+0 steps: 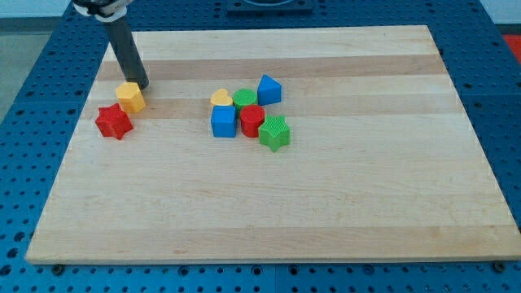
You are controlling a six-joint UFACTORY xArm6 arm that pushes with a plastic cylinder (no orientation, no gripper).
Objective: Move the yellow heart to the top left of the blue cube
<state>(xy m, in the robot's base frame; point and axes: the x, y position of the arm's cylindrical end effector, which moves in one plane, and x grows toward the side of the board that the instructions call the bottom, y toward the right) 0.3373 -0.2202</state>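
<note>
The yellow heart (221,98) sits just above the blue cube (223,121), touching its top edge, slightly left of its centre. My tip (141,85) is far to the view's left of them, right above and against a yellow hexagon-like block (130,97). The rod rises from the tip to the view's top left.
A red star block (113,121) lies below-left of the yellow hexagon. A green round block (244,99), a blue triangular block (269,89), a red round block (251,120) and a green star block (275,133) cluster right of the heart and cube. The wooden board (326,203) ends in blue pegboard.
</note>
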